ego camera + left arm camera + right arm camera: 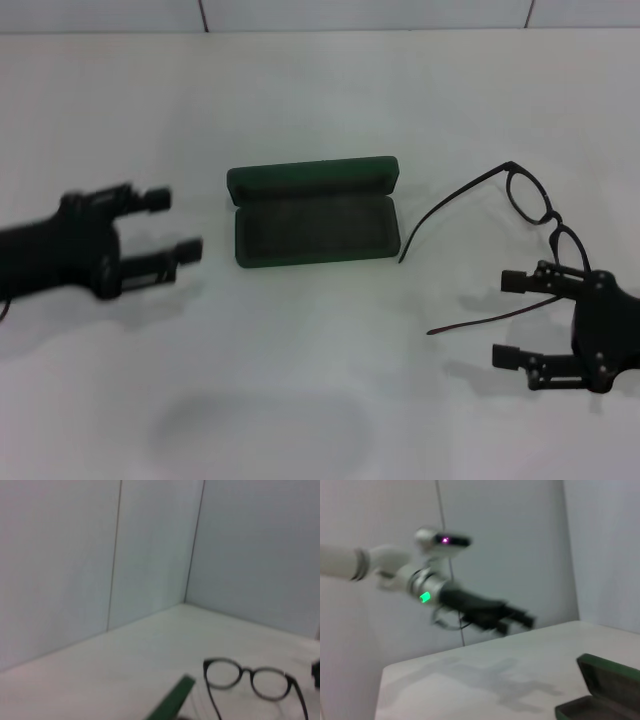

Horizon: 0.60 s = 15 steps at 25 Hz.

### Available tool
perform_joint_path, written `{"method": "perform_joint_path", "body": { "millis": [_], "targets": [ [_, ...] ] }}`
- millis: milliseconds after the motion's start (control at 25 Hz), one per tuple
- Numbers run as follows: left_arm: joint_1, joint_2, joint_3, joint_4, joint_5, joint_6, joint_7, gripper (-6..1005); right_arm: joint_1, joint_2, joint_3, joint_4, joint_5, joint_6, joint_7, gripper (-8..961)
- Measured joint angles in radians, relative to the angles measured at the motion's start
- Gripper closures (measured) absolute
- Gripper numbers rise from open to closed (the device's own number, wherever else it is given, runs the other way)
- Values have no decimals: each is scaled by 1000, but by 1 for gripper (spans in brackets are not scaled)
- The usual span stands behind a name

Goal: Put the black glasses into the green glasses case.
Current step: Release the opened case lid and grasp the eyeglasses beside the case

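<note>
The green glasses case point(312, 225) lies open in the middle of the white table point(320, 400), lid raised at the back and dark lining showing. The black glasses point(530, 196) rest to its right, unfolded, one temple arm reaching toward the case. My right gripper point(507, 318) hovers open just in front of the glasses, its upper finger close to the nearer lens and nothing between its fingers. My left gripper point(178, 225) hangs open and empty to the left of the case. The left wrist view shows the glasses point(247, 677) and an edge of the case point(172, 702). In the right wrist view appear the case point(610, 690) and the left gripper point(520, 620) farther off.
Pale walls point(360, 14) close off the back of the table, with a corner visible in the left wrist view. A faint shadow point(260, 430) falls on the table's near part.
</note>
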Motion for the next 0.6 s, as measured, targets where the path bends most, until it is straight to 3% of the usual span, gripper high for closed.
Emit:
{"method": "perform_joint_path", "body": {
  "millis": [240,440,600],
  "targets": [
    [133,-10,-2,3,-23,44,107,185,-7,-13,62,-7,-1,8,64,98],
    [183,-11,-2,-38,23,59,168,117,9,-34,85,-19,-7,40,175,98],
    [208,-10,-6,-76,57,68,248,117,18,-52,91,-89,-48,88,300,98]
  ]
}}
